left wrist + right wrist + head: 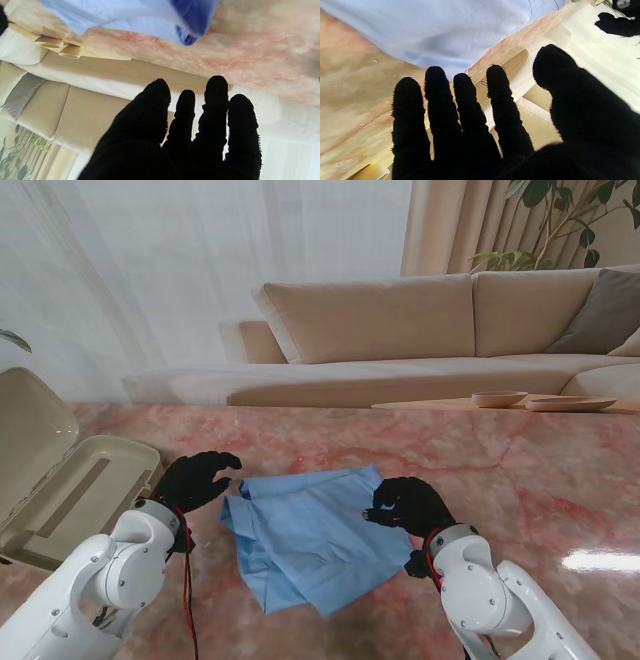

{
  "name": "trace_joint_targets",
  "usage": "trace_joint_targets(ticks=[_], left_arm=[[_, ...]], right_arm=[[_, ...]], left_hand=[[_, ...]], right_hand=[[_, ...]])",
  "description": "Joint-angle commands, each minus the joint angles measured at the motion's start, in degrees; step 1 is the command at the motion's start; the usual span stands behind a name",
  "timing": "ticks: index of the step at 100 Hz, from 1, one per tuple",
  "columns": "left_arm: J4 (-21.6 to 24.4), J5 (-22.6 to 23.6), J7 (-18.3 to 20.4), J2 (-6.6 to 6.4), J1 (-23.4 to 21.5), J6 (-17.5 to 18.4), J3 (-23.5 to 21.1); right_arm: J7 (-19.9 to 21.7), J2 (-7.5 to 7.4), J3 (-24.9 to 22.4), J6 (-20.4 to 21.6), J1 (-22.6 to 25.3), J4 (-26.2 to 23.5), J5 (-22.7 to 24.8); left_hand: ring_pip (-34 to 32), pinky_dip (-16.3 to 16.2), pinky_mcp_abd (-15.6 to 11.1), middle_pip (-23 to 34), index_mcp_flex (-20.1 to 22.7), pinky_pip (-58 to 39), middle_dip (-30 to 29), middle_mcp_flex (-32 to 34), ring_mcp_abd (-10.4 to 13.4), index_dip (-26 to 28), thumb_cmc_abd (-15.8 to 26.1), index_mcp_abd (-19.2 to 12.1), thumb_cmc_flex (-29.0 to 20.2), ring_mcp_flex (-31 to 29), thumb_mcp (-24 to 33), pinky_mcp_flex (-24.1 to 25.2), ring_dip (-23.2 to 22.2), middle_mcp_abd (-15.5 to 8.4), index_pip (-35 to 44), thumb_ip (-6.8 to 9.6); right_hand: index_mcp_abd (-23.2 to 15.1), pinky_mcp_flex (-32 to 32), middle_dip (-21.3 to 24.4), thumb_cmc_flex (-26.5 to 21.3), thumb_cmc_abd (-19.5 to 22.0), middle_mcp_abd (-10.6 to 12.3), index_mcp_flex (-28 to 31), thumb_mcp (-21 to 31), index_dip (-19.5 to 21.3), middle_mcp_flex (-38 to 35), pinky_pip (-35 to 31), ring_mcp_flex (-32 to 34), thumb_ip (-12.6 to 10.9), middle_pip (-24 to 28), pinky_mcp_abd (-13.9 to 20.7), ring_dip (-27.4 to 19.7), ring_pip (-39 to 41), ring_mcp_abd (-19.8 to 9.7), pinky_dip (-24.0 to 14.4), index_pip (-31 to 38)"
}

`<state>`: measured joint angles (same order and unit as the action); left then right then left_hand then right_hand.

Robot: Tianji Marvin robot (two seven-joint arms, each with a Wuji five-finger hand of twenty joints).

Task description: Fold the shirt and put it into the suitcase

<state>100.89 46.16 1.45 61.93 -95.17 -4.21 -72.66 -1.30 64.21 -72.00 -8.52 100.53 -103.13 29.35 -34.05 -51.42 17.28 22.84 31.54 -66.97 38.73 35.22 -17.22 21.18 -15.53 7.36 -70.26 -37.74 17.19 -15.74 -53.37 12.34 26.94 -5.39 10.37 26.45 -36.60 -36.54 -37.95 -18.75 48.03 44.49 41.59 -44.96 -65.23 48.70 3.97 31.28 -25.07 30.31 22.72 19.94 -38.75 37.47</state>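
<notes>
While the blue shirt (pixel 312 537) lies partly folded and rumpled on the pink marble table (pixel 520 480), both black-gloved hands sit at its sides. Left hand (pixel 196 479) is beside the collar edge, fingers (pixel 216 90) spread, holding nothing. Right hand (pixel 408 504) rests over the shirt's right edge, fingers (pixel 437 82) bent and apart, gripping nothing. An open beige suitcase (pixel 60 480) sits at far left.

Both arms are cased in glossy white rounded shells. Each is capped by a five-fingered hand covered in a black knit glove: left hand (pixel 197 479), right hand (pixel 410 504). Fuzzy ribbing is seen along the fingers (pixel 441 105). Red and black cables (pixel 187 590) are run at the wrists.
</notes>
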Motion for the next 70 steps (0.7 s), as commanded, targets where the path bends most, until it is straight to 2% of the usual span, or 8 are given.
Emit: trace_joint_targets(ticks=[1,13,19,29,48,70], left_arm=[[1.20,-1.20,-1.34,0.58,-0.57,0.47,0.39],[2.11,-3.99,-1.39,0.81,-0.46,1.42,1.50],[1.79,-5.01,-1.22,0.83,-0.05,2.08,2.44],[0.64,-6.42,-0.71,0.80,0.89,2.98,4.26],[-2.08,-8.65,1.68,0.47,2.23,3.74,6.69],[-5.93,-10.86,3.94,0.17,3.82,3.79,8.52]], right_arm=[[0.73,-0.15,-0.12,0.12,0.56,0.36,0.30],[0.45,-0.10,-0.06,0.32,0.41,0.66,0.44],[0.02,-0.03,0.07,0.52,0.25,0.93,0.50],[-0.88,0.14,0.59,1.07,-0.18,1.51,0.47],[-1.93,0.36,2.77,2.95,-1.74,3.29,-0.09],[-1.15,0.44,6.48,4.00,-4.30,6.13,-2.54]], left_hand=[[-1.21,0.31,-0.07,1.19,-1.54,1.07,-0.63,-1.92,0.45,-0.12,2.99,0.38,-3.43,1.06,-1.99,1.12,1.13,0.97,-0.86,1.73],[-1.63,-0.10,0.06,1.73,-0.75,1.03,-1.49,-2.39,0.06,1.38,4.19,0.12,-2.82,1.44,-6.05,1.64,1.88,0.97,-1.25,2.16],[-1.48,-0.83,0.57,3.28,-0.76,1.32,-8.12,-3.24,-0.52,2.13,6.47,-0.11,-3.38,2.10,-13.92,2.62,1.97,1.23,-2.67,2.26],[-1.23,-1.17,0.82,3.04,-0.87,1.59,-9.45,-3.62,-1.12,2.60,8.75,0.02,-1.62,2.88,-18.56,3.53,1.88,2.33,-4.32,2.24],[-1.16,-1.37,1.27,2.24,-0.84,1.69,-9.59,-3.81,-1.75,2.56,9.93,0.26,1.30,3.53,-19.18,4.40,1.78,2.35,-5.58,1.93],[-1.28,-1.59,1.32,1.86,-0.77,1.66,-9.29,-4.04,-1.92,2.87,10.09,0.46,2.09,4.09,-19.01,4.99,1.60,2.39,-6.36,2.02]], right_hand=[[-0.71,-0.31,0.17,-1.20,0.34,0.67,-0.37,-1.25,0.12,-0.19,-1.82,-1.05,-1.01,-0.42,0.05,0.54,0.35,-0.69,0.59,-0.52],[-0.72,-0.26,0.19,-1.24,0.30,0.68,-0.41,-1.17,0.18,-0.08,-1.81,-1.12,-1.04,-0.49,0.13,0.51,0.25,-0.79,0.56,-0.69],[-0.66,-0.23,0.21,-1.27,0.23,0.67,-0.42,-1.09,0.21,-0.04,-1.79,-1.13,-1.06,-0.52,0.23,0.48,0.20,-0.80,0.56,-0.77],[-0.53,-0.48,0.41,-1.02,0.43,0.69,-0.74,-0.82,0.12,0.64,-1.51,-1.90,-1.17,-0.92,0.49,0.09,-0.55,-1.27,0.67,-1.34],[-0.63,-1.74,1.80,-0.38,0.97,0.96,-0.65,-0.22,0.61,1.63,0.30,-3.38,-1.19,-2.49,1.24,-2.17,-3.68,-2.38,1.60,-2.57],[-0.77,-4.33,3.87,-0.26,4.27,1.39,-1.12,-1.87,0.41,2.33,4.35,-5.93,-1.02,-4.15,3.71,-5.13,-6.86,-3.13,4.58,-2.35]])
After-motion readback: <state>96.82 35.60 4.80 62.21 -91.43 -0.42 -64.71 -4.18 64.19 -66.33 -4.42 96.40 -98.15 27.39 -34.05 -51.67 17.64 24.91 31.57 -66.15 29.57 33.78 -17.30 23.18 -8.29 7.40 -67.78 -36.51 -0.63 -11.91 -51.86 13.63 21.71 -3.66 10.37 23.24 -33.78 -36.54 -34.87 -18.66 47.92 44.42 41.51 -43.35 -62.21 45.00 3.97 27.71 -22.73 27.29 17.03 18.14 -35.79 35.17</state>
